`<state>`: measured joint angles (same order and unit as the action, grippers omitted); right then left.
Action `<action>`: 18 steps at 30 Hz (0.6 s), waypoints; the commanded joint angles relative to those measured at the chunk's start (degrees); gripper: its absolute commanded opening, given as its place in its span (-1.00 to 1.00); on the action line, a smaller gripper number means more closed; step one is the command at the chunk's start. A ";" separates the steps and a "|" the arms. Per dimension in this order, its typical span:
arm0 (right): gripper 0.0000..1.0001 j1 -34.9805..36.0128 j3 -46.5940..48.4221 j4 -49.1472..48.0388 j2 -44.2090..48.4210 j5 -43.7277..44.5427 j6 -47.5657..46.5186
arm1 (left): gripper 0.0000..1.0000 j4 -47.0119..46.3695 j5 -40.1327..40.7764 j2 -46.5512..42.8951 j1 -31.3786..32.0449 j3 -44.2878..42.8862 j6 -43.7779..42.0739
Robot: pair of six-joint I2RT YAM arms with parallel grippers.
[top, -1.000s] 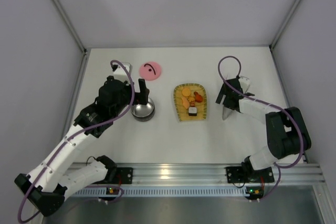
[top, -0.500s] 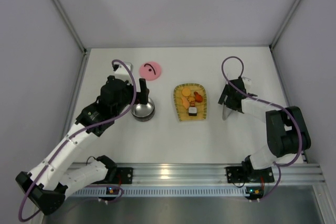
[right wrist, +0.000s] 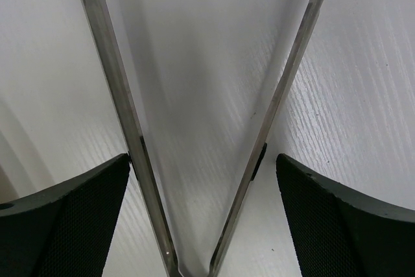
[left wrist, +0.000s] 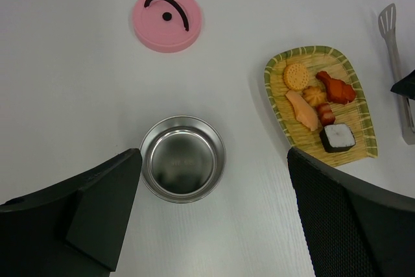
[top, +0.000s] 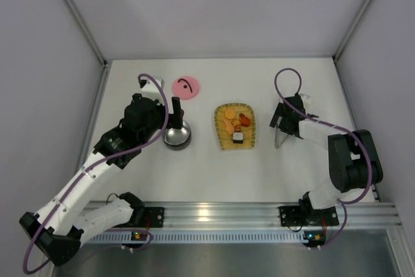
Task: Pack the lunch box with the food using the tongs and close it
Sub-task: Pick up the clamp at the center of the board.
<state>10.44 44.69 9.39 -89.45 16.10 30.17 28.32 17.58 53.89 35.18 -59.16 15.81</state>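
Note:
The lunch box (left wrist: 183, 158) is an empty shiny steel bowl on the table, seen in the top view as the bowl (top: 176, 137). Its pink lid (top: 185, 87) lies flat farther back, apart from it. My left gripper (left wrist: 214, 160) hangs open above the bowl, holding nothing. The food (left wrist: 318, 98), orange, yellow and red pieces plus a dark piece with white, lies on a yellow woven tray (left wrist: 275, 95). The tongs (right wrist: 272, 102) lie on the table right of the tray. My right gripper (right wrist: 203, 160) is open and straddles their two arms near the joined end, its left finger against one arm.
White walls close off the table at the back and on both sides. The aluminium rail with both arm bases (top: 214, 215) runs along the near edge. The tray (top: 224, 141) lies between the bowl and the tongs (top: 277, 138).
My right gripper has shifted a little and settled lower over the tongs. The left arm, bowl, lid and tray have stayed where they were.

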 commanded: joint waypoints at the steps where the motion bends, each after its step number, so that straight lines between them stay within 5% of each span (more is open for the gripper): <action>1: 0.84 -0.68 0.84 1.42 -1.78 -1.16 0.06 | 0.98 -0.54 0.96 -0.10 -0.20 -2.10 -0.70; 18: 0.65 2.13 2.42 5.90 -2.30 1.30 2.43 | 0.98 -0.54 -0.18 -0.98 -0.11 -2.28 -0.43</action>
<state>11.35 45.41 10.81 -90.06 17.17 30.20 28.32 17.52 53.87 35.18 -59.16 15.81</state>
